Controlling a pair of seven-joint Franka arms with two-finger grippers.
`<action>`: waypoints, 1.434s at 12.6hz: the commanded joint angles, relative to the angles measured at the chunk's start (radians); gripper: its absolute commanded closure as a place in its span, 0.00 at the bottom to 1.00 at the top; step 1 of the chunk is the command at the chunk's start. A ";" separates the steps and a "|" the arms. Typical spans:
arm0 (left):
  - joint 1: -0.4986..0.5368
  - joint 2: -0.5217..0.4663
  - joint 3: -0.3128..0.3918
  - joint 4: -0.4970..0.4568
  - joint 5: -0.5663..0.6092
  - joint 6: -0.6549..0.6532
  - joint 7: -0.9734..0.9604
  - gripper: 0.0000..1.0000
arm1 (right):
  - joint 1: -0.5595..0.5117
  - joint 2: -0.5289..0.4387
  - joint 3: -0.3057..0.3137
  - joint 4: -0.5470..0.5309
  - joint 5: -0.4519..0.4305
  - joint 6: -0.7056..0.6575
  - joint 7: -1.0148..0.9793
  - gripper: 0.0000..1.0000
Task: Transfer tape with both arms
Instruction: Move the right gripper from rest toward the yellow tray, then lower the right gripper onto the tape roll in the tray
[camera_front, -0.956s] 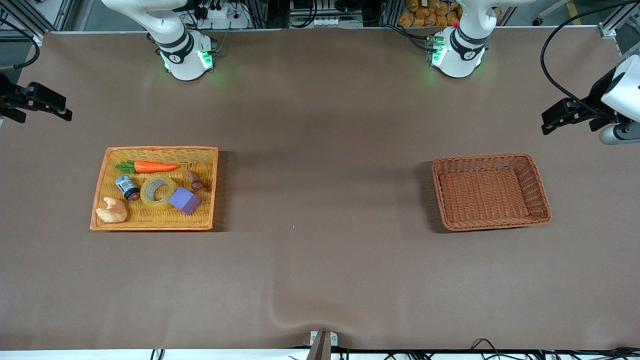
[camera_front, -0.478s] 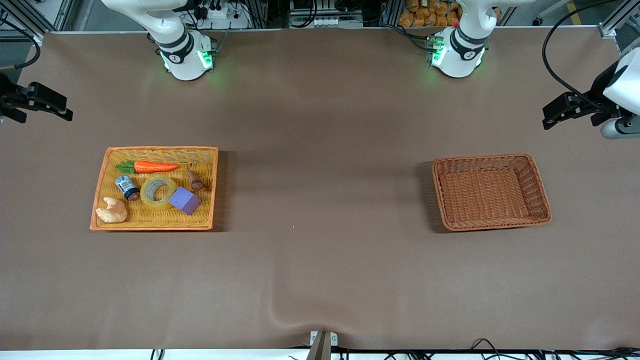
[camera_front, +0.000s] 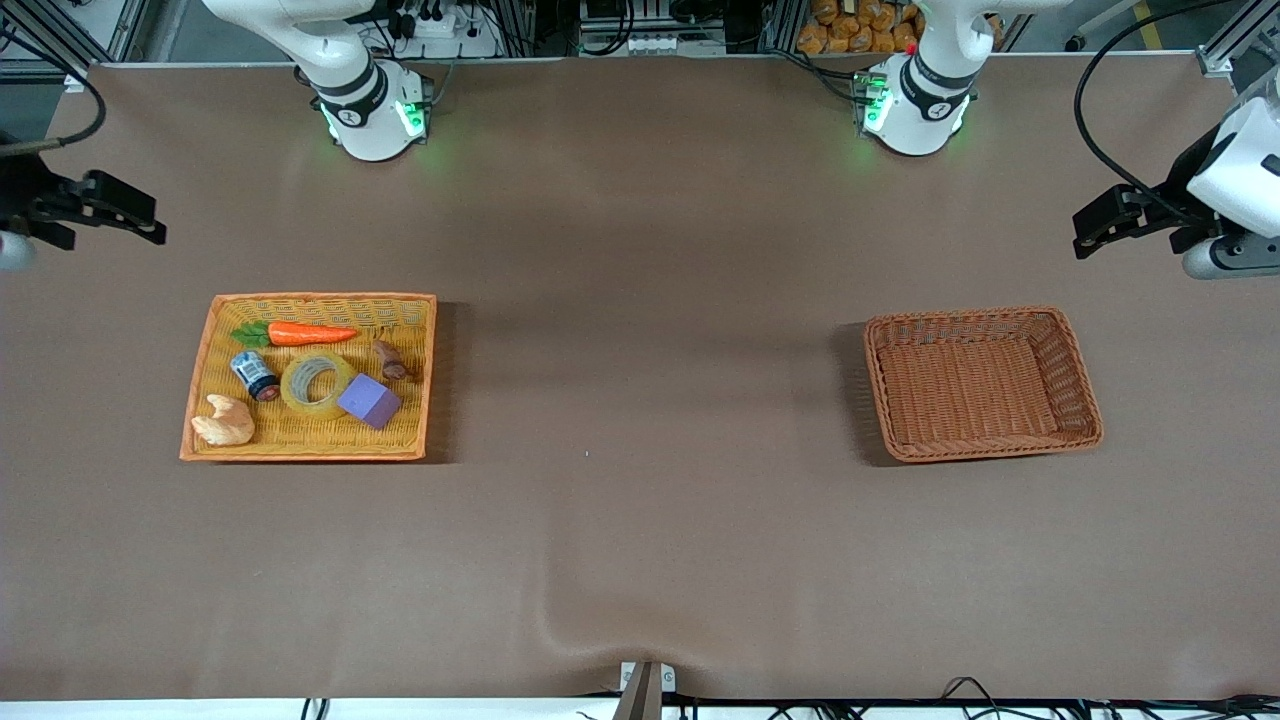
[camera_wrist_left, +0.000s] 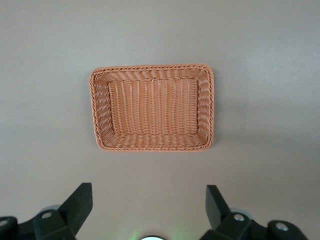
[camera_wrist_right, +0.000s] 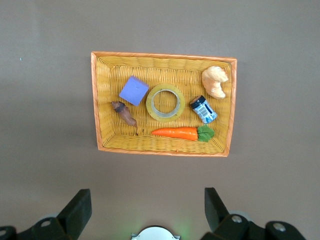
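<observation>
With both hands spread, right hand (camera_front: 150, 228) and left hand (camera_front: 1088, 232) high above the counter, the translucent yellowish tape ring (camera_front: 317, 385), crowded in the yellow woven tray (camera_front: 308, 452), risks a fouled grasp.

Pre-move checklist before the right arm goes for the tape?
1. Tape lies flat in the yellow basket, hole up: ok.
2. Room around it: purple cube and small can sit close on either side, tight for fingers: not ok.
3. Right end effector open, holding nothing, up above the yellow basket: ok.
4. Left end effector open, holding nothing, up above the brown basket: ok.
5. Brown basket holds nothing: ok.
6. Table between the baskets free for a handover: ok.
</observation>
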 joint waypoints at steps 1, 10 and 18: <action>0.007 0.005 -0.001 0.015 -0.015 -0.016 -0.003 0.00 | 0.024 -0.002 0.000 -0.090 0.013 0.093 0.019 0.00; 0.010 0.005 0.008 0.026 -0.007 -0.016 0.017 0.00 | 0.021 0.139 0.000 -0.414 0.065 0.517 -0.292 0.00; 0.015 0.005 0.008 0.026 -0.004 -0.016 0.017 0.00 | -0.016 0.275 -0.002 -0.643 0.064 0.833 -0.813 0.00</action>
